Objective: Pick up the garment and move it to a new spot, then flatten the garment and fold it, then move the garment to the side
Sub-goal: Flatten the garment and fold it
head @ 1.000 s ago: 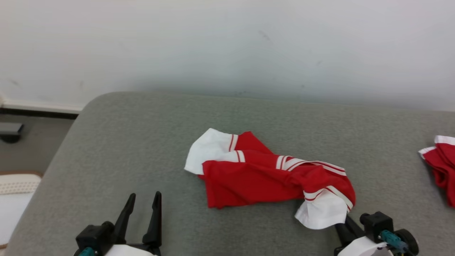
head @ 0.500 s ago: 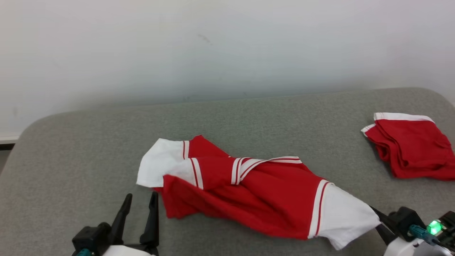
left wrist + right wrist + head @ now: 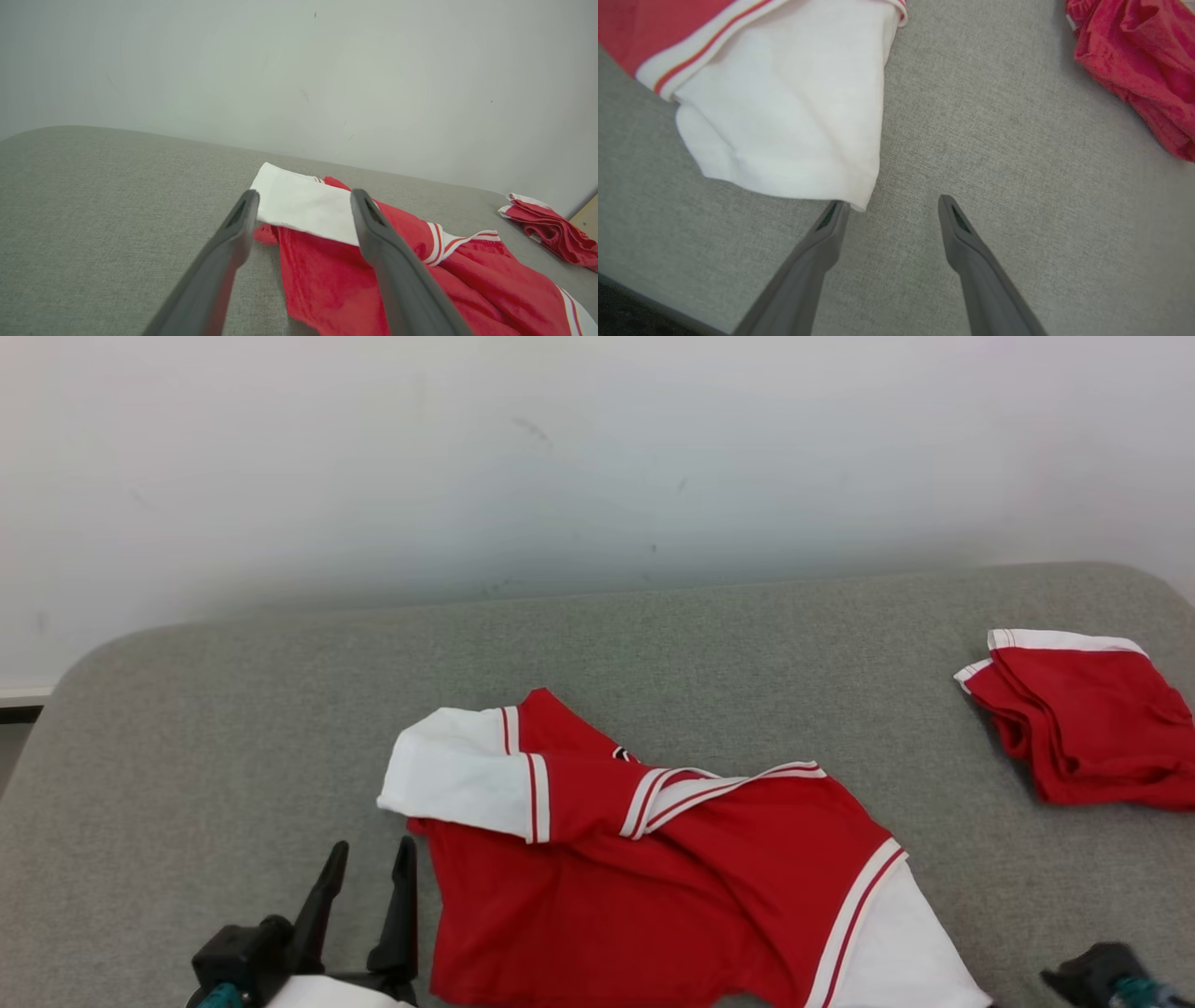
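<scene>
Head view: the garment point(image 3: 653, 887), a red shirt with white sleeves and red-and-white striped trim, lies partly spread on the grey counter point(image 3: 233, 709). Its left sleeve point(image 3: 453, 779) is folded across the far left part of the garment. Its right sleeve point(image 3: 896, 952) lies flat at the near right corner. A small dark mark point(image 3: 621, 753) at the garment's collar is too small to read.

The left tool point(image 3: 373, 845) stands just left of the garment's near left edge, fingers wide apart and holding nothing. In the left wrist view its fingers frame the left sleeve without touching it.

Right wrist view: the right tool point(image 3: 893, 201) is spread wide with bare counter between its fingers. One fingertip point(image 3: 837, 210) sits at the right sleeve's corner; contact cannot be told.

A red bundle point(image 3: 1083, 728) lies well right of the garment, apart from it.
</scene>
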`<state>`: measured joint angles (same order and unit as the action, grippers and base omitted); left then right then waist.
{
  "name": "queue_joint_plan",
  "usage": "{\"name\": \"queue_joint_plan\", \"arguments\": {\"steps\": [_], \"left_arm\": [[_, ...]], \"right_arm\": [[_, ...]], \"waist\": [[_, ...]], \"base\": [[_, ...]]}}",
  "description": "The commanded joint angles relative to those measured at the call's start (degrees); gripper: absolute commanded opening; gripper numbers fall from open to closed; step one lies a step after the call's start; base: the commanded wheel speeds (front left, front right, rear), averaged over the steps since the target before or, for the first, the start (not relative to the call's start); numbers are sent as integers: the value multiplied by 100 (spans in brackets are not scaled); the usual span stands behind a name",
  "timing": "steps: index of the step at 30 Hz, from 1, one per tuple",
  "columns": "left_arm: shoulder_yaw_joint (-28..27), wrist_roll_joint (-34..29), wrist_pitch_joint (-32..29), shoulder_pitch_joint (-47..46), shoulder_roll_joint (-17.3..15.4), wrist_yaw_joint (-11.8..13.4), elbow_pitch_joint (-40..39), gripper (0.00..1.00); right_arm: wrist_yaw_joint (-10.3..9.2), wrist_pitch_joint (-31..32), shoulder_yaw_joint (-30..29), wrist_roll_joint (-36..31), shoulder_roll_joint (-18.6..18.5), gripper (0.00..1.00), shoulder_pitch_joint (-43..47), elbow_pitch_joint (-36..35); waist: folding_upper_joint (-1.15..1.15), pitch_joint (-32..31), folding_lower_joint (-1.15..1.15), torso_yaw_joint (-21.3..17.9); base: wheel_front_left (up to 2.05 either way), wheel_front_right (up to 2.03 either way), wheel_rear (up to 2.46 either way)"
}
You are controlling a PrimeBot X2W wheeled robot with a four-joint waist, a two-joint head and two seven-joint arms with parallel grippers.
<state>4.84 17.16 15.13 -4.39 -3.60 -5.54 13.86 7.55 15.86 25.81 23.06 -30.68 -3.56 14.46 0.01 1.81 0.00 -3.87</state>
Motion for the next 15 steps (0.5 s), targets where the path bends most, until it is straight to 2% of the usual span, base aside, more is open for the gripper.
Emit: {"name": "queue_joint_plan", "arguments": {"steps": [1, 5, 7, 11, 15], "left_arm": [[-23, -82, 1, 13, -29, -21, 11, 100], [-36, -116, 1, 57, -22, -33, 20, 100], [-28, -102, 1, 75, -18, -27, 32, 100], [2, -91, 1, 71, 4, -37, 38, 100], [36, -59, 1, 41, 18, -44, 55, 100]], "right_arm": [[-13, 25, -199, 86, -82, 100, 61, -127], [-13, -79, -885, -60, -149, 100, 152, -553], [-12, -181, -1214, -237, -37, 100, 176, -854], [-13, -590, -1681, -575, 468, 100, 292, -1409], [-13, -1077, -1690, -750, 1015, 100, 328, -1503]], "waist": [[-1, -40, 0, 27], [-1, -118, 0, 71], [-1, -157, 0, 108], [-1, -201, 0, 220], [-1, -227, 0, 359]], "base": [[0, 0, 0], [0, 0, 0], [0, 0, 0], [0, 0, 0], [0, 0, 0]]}}
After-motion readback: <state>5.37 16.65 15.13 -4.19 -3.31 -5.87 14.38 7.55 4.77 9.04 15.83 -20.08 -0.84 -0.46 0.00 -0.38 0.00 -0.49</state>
